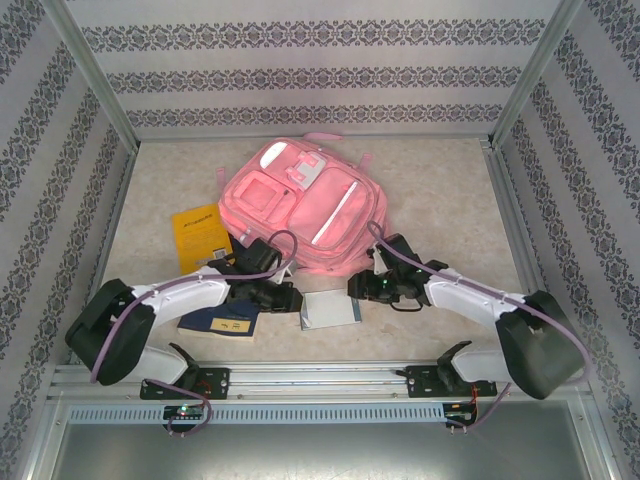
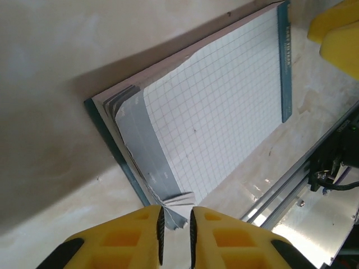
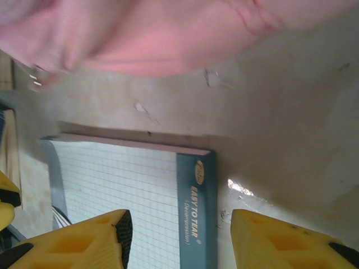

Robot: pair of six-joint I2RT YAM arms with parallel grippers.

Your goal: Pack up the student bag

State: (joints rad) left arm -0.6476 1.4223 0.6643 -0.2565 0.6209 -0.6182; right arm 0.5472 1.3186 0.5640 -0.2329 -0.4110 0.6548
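The pink student bag (image 1: pixel 300 205) lies flat at the back middle of the table, and its lower edge (image 3: pixel 140 33) shows in the right wrist view. In front of it lies a grid-paper notepad (image 1: pixel 328 310) with a teal binding strip. My left gripper (image 1: pixel 293 298) is at the pad's left end. Its jaws (image 2: pixel 175 224) stand a narrow gap apart, with the curled page corner of the notepad (image 2: pixel 219 106) at their tips. My right gripper (image 1: pixel 357 288) is open. Its jaws (image 3: pixel 179 235) straddle the teal binding edge of the notepad (image 3: pixel 129 179).
A yellow booklet (image 1: pixel 200 235) lies left of the bag. A dark blue book (image 1: pixel 222 322) sits under the left arm. The metal rail (image 2: pixel 291 185) runs along the near table edge. Patterned walls close in the sides and back.
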